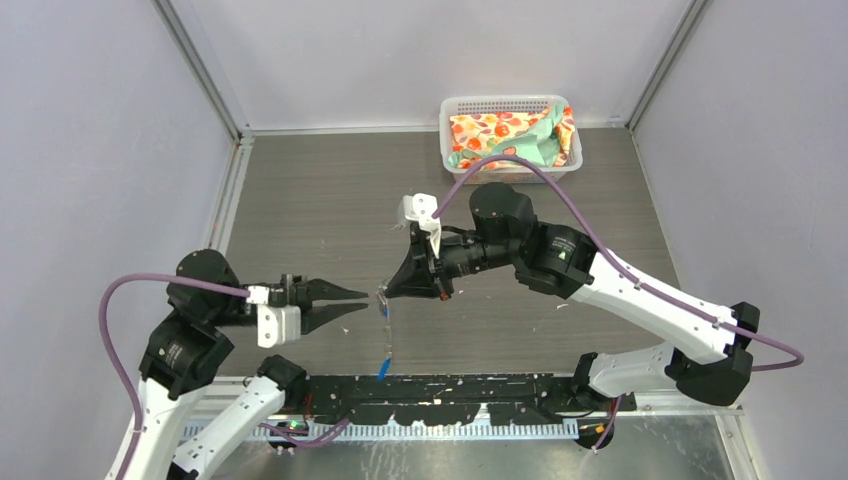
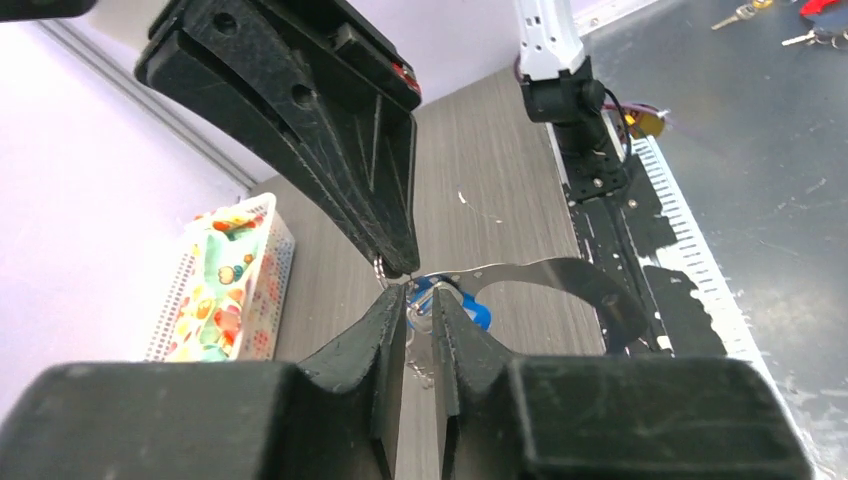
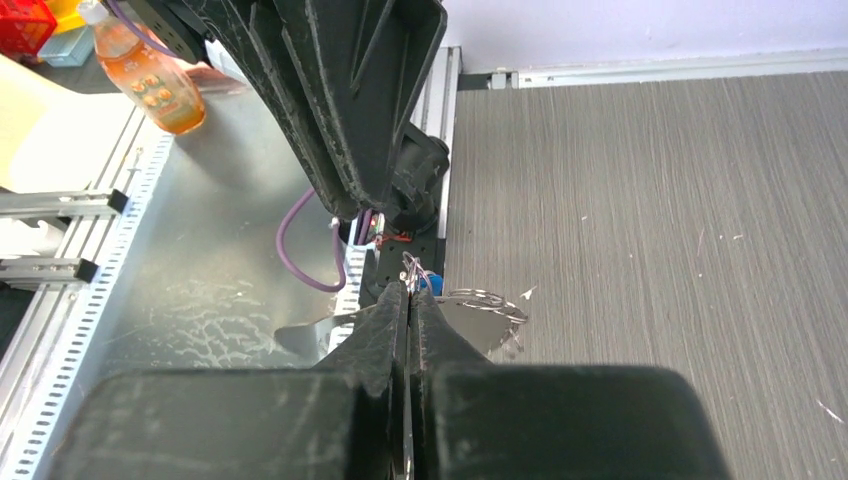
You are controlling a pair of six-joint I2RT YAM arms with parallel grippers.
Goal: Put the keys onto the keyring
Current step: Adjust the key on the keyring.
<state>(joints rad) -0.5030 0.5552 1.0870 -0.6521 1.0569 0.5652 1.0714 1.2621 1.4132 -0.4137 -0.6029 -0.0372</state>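
1. Slim gap between left gripper (image 1: 366, 300) tips, jaws parted, and right gripper (image 1: 383, 294); keyring (image 1: 385, 325) dangles in it from the right's clamped jaws, blue key (image 1: 384, 368) at its low end
2. Wide room over table (image 1: 320, 200) behind left arm
3. Basket (image 1: 505, 104) blocks far right corner, well apart from both
4. Side walls (image 1: 100, 150) hem both arms; base strip (image 1: 450, 386) lines near edge

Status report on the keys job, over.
Right gripper shut on the keyring. Left gripper open beside it. One blue key at the ring's near end. Nothing blocking.
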